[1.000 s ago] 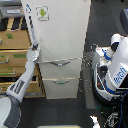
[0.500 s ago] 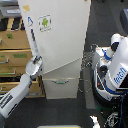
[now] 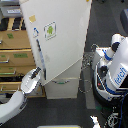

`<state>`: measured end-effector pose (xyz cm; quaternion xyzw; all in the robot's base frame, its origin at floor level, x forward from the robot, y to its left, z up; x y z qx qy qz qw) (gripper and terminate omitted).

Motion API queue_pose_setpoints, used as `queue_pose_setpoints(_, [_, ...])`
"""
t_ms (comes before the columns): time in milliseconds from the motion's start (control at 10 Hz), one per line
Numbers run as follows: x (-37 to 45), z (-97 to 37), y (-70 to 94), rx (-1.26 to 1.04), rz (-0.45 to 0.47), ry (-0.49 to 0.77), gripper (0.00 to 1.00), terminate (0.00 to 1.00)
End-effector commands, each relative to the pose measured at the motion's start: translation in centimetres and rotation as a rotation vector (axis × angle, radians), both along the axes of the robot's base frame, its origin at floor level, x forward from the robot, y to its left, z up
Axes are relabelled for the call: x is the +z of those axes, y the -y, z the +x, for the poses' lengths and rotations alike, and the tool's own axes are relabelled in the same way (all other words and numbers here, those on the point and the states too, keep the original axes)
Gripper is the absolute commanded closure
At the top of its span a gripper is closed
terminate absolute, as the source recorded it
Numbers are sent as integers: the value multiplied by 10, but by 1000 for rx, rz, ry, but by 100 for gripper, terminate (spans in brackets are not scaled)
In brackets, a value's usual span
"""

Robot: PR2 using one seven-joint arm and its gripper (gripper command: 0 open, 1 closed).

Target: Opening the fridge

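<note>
The fridge (image 3: 65, 45) is tall and white and stands in the middle of the exterior view. Its large upper door (image 3: 60, 35), with a small green sticker (image 3: 50, 31), is swung partly open and hangs out over the lower drawers (image 3: 64, 86). My gripper (image 3: 36, 74) is at the door's left edge, low down, and looks to be beside that edge, not closed around it. The grey-and-white forearm (image 3: 17, 102) reaches in from the bottom left. The fingers are small and blurred here.
A tan wooden drawer cabinet (image 3: 12, 57) stands just to the exterior view's left of the fridge, behind my arm. A white-and-blue robot body (image 3: 117, 70) with cables (image 3: 89, 75) sits on the exterior view's right, close to the fridge's side.
The upper door has swung further open, its lower edge now out over the drawers. My gripper has moved with the door's edge, slightly down and towards the camera.
</note>
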<state>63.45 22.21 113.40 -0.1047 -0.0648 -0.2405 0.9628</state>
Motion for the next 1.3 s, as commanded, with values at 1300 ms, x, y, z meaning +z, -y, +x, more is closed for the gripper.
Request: queue_pose_setpoints(1300, [72,-91,318,-584,134,66,0,0])
